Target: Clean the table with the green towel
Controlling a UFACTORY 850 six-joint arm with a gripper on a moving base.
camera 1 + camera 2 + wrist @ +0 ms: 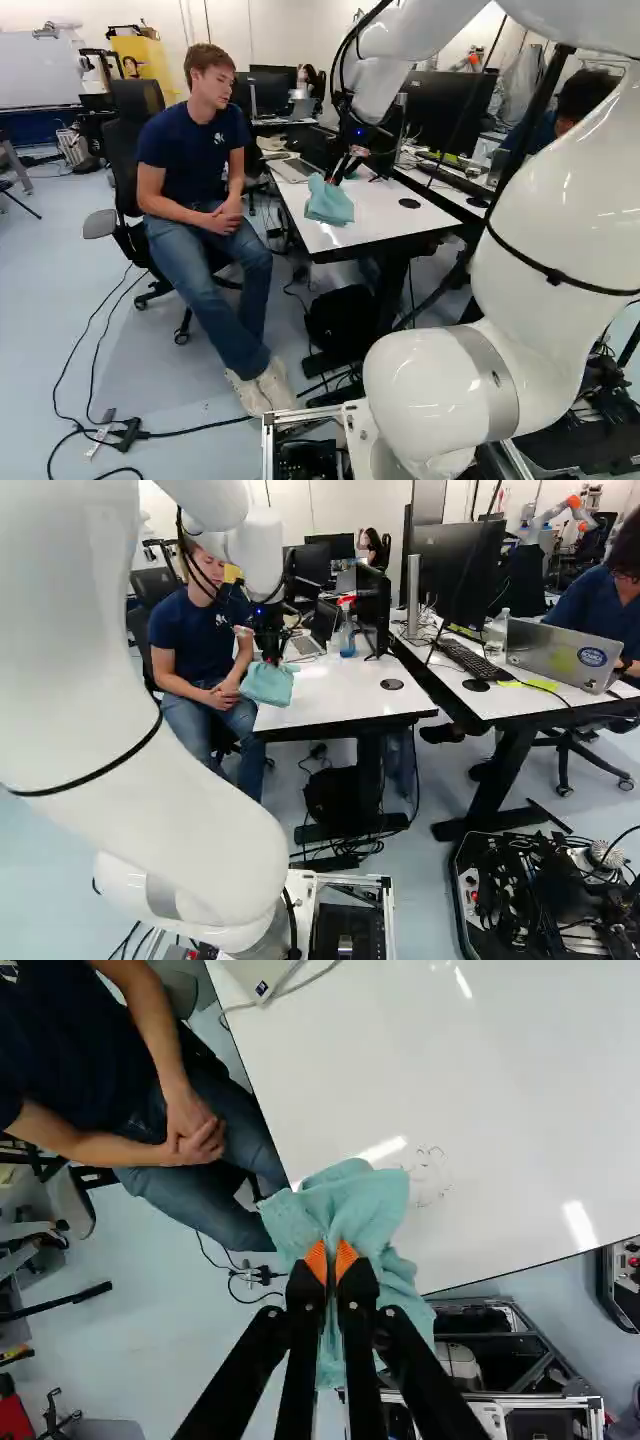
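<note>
- At the corner of the white table [345,692], the gripper [271,661] is pinching the green towel [267,684] between its two fingers.
- Near the towel, there are thin dark scribbles [430,1175] on the tabletop.

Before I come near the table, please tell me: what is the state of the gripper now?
Gripper: closed, holding the green towel between its fingers.

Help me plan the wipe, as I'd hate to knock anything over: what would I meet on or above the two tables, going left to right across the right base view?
Green towel → open laptop → spray bottle → small monitor → keyboard → stickered laptop.
</note>
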